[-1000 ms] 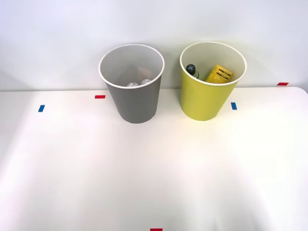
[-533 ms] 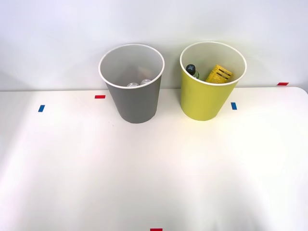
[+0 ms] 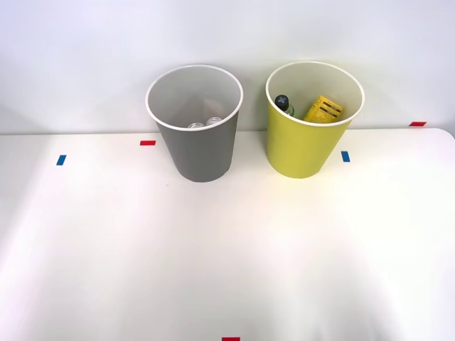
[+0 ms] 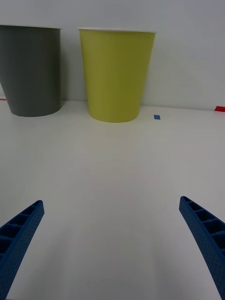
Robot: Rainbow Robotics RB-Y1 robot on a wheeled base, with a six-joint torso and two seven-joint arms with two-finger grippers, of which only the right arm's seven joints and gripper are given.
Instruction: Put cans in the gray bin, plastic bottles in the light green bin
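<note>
The cans (image 3: 205, 123) sit deep inside the gray bin (image 3: 200, 153); I can see just two silver tops near its front wall. The clear bottle (image 3: 284, 104) with the dark cap and the yellow ribbed item (image 3: 324, 109) lean inside the light green bin (image 3: 302, 145), which stands just beside the gray bin. I think the sorting is done, because nothing to pick up lies on the counter (image 3: 227, 256) in front of the gray bin.

The cans look thin, light and smooth, so they could slip or dent. I would take one around its middle and squeeze softly. The bottle looks light and squashy too, so I would hold it around its body.

My tool (image 4: 112, 248) is wide open and holds nothing. It hangs low over the counter, well apart from the gray bin, pointing at both bins. Small red and blue tape marks (image 3: 147, 143) sit near the gray bin.
</note>
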